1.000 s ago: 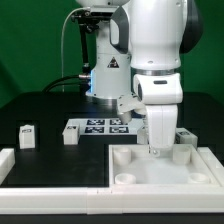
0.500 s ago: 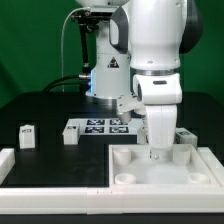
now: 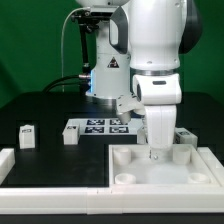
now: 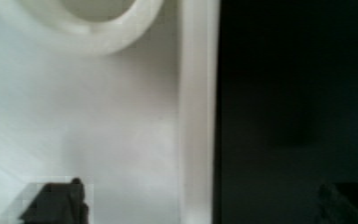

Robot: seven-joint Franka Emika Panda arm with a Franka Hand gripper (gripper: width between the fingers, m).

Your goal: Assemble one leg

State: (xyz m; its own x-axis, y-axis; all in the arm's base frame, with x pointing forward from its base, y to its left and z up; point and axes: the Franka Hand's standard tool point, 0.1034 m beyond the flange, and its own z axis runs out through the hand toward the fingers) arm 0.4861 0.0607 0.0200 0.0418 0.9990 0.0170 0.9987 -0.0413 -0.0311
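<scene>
Only the gripper has opened since the earlier frames: the arm [image 3: 158, 60] stays lowered over the large white tray piece [image 3: 165, 173] at the exterior view's right. Its fingers [image 4: 51, 203] are spread wide, gripping nothing, above the tray's edge near a round recess [image 4: 91, 12]. One leg [image 3: 70, 134] stands on the black counter [image 3: 40, 105] just beside the marker board [image 3: 100, 126]; a second leg [image 3: 27, 135] stands further toward the exterior view's left.

Even, bright light falls from above in the exterior view. The white arm [image 3: 160, 50] is close to washed out against the dark table [image 3: 40, 105], and shadows are soft. The wrist view is badly out of focus: a grey-shaded white surface [image 4: 87, 120] lies beside near-black, and the fingertips [image 4: 55, 203] of the gripper [image 4: 202, 205] are mere dark smudges.
</scene>
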